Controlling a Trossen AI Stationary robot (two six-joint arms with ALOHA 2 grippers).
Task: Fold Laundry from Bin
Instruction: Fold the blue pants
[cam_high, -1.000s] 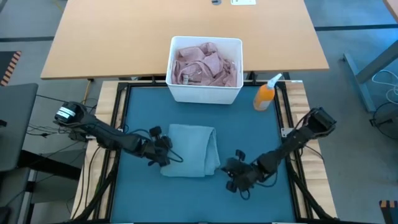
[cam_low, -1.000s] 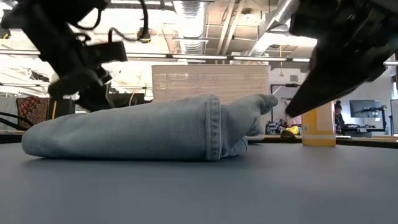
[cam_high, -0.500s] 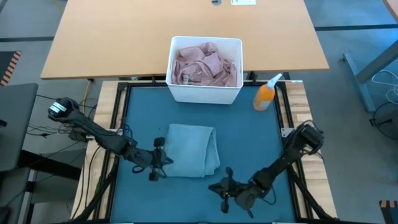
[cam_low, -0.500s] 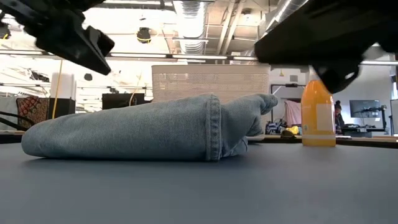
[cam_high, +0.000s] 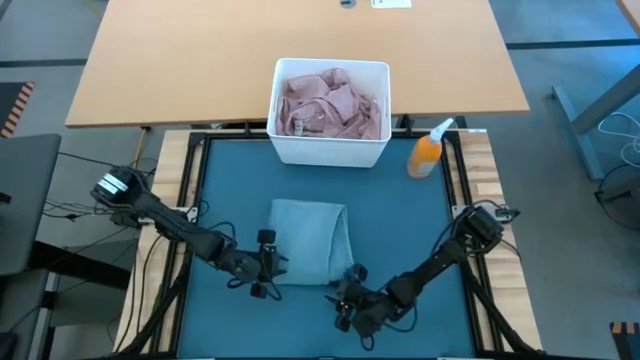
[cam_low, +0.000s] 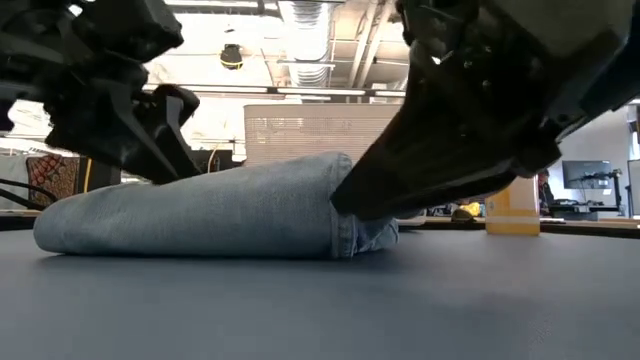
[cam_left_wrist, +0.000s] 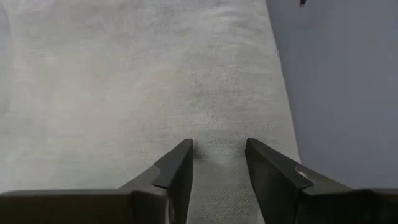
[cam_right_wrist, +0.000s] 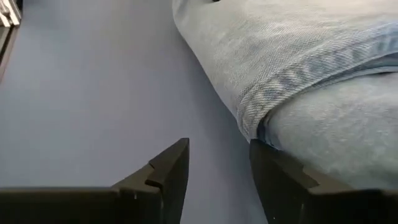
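High view: folded light blue jeans (cam_high: 308, 240) lie mid teal mat (cam_high: 420, 215), near side of the white bin (cam_high: 331, 146). Bin holds the dusty pink shirt (cam_high: 330, 104). Orange spray bottle (cam_high: 428, 152) stands just beside the bin, on the right arm's side. Left gripper (cam_high: 268, 274) sits at the jeans' near-left corner; right gripper (cam_high: 350, 303) is near the near-right corner, on the mat.

Low view: jeans (cam_low: 215, 212) form a low roll with a stitched hem band at one end. Both arms hang low over it, one at each end; which fingers touch cloth can't be read here.

Left wrist view: left gripper (cam_left_wrist: 219, 158) has fingers parted, over denim (cam_left_wrist: 137, 81), nothing pinched between them. Mat (cam_left_wrist: 348, 81) shows beside the cloth edge.

Right wrist view: right gripper (cam_right_wrist: 219, 165) has fingers parted, empty, over bare mat (cam_right_wrist: 87, 93); one finger is just beside the hem fold (cam_right_wrist: 292, 87), contact unclear.

Judgement: step looks like gripping the near edge for the next fold or a shift of the bundle. To do it well: get the lower finger under all layers at the hem, not just the top ply; close both sides at matching points along the edge; lift evenly so the stack doesn't skew or unroll. Denim is stiff and heavy, so a shallow pinch will likely slip.
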